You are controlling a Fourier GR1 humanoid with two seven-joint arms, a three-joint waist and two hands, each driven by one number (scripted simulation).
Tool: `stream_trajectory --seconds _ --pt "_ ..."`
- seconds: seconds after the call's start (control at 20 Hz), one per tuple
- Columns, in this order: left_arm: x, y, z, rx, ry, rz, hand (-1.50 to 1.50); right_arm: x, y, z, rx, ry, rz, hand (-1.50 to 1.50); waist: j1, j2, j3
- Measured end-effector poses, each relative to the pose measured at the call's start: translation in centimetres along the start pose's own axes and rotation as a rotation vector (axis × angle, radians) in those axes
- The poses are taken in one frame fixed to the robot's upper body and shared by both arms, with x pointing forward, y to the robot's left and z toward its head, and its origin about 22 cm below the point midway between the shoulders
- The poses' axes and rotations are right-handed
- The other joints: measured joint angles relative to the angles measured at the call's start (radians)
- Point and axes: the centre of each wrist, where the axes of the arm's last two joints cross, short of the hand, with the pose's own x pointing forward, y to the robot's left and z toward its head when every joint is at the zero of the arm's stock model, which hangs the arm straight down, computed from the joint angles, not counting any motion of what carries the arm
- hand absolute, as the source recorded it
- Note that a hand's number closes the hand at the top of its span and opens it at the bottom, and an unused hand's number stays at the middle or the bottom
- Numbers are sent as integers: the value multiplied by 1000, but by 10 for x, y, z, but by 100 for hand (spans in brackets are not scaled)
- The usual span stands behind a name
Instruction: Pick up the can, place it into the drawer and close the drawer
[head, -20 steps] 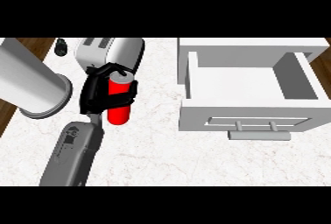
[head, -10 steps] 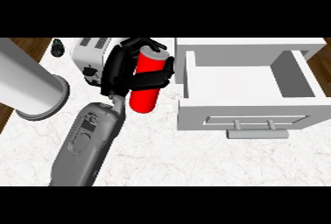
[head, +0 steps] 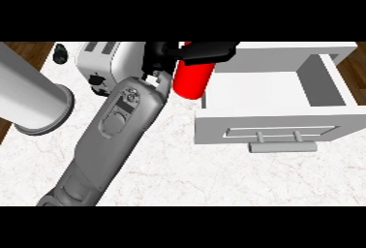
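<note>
A grey forearm [head: 107,145] is seen, moulded in smooth, rounded panels, with an oval recessed plate set into its upper face and a small round dark fitting near the wrist. It is ended by a black hand [head: 187,51] built of blocky segments. A plain light-grey cylindrical object [head: 28,99] is flared to a rim at its end.

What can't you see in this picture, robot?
- Head view: the top of the red can is covered by the hand curled round it.
- The drawer's near inside floor is hidden behind its front panel.
- The toaster is partly hidden by the forearm.
- The grey cylinder is cut off by the left edge.
</note>
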Motion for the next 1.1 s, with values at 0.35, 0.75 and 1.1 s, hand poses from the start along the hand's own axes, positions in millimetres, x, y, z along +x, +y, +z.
stream_trajectory --seconds 0.35,0.75,1.1 --pt "23 -28 -26 3 9 -19 150 7 2 -5 7 -1 7 -150 -8 2 0" --pt "32 -45 -50 -4 34 -57 150 0 4 -12 14 1 1 -150 -21 7 1" --pt "28 -56 -57 5 42 -108 150 2 3 -19 27 -5 -4 -150 -39 10 1"
